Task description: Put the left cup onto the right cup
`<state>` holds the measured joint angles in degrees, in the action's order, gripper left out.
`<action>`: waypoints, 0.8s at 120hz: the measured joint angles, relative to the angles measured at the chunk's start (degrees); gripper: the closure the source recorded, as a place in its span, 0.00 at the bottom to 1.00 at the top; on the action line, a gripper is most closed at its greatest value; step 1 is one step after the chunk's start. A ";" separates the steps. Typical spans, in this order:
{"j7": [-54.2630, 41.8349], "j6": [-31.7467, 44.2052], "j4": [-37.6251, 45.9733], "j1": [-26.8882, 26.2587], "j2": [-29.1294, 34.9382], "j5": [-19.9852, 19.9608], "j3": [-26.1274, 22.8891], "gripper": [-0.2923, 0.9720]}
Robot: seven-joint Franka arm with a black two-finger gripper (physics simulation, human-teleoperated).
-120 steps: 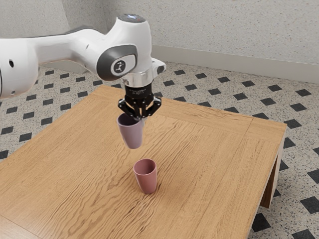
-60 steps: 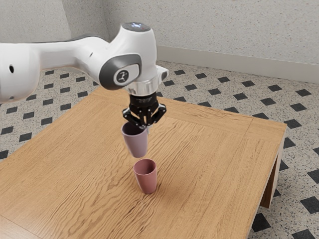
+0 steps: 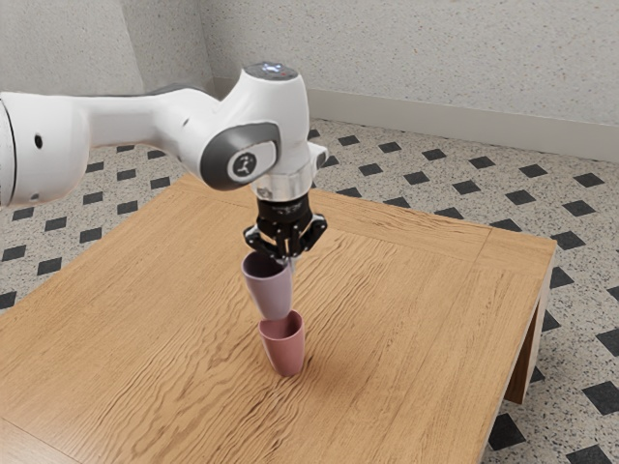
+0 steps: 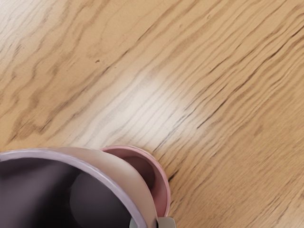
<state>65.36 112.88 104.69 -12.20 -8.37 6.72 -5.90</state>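
A pale lilac cup (image 3: 270, 286) hangs upright from my gripper (image 3: 283, 253), which is shut on its rim. Its base sits right at the mouth of a dusty pink cup (image 3: 283, 344) standing on the wooden table (image 3: 416, 319). From this angle I cannot tell whether the base has entered the pink cup. In the wrist view the lilac cup (image 4: 71, 190) looms large and dark inside, and the pink cup's rim (image 4: 159, 178) curves out just beyond it.
The table's edges run along the exterior view's right and far sides, with a black-and-white tiled floor (image 3: 542, 193) beyond. A grey wall (image 3: 464, 48) stands behind. Bare wood surrounds the two cups.
My hand has come down and toward the exterior view's right with the lilac cup, from well above the pink cup to right over its mouth. The pink cup has stayed put.
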 joint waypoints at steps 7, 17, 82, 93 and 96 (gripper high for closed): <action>0.41 0.34 0.02 0.03 -0.37 -0.01 0.00 0.85; 0.92 0.76 0.01 0.08 -0.79 -0.03 0.00 0.85; 2.99 2.56 0.98 0.16 -2.02 -0.20 0.06 0.85; 3.19 2.66 1.33 0.17 -1.96 -0.40 0.09 0.85; 3.24 2.68 1.42 0.17 -1.96 -0.50 0.09 0.85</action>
<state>68.60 115.56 106.12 -12.03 -10.33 6.22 -5.81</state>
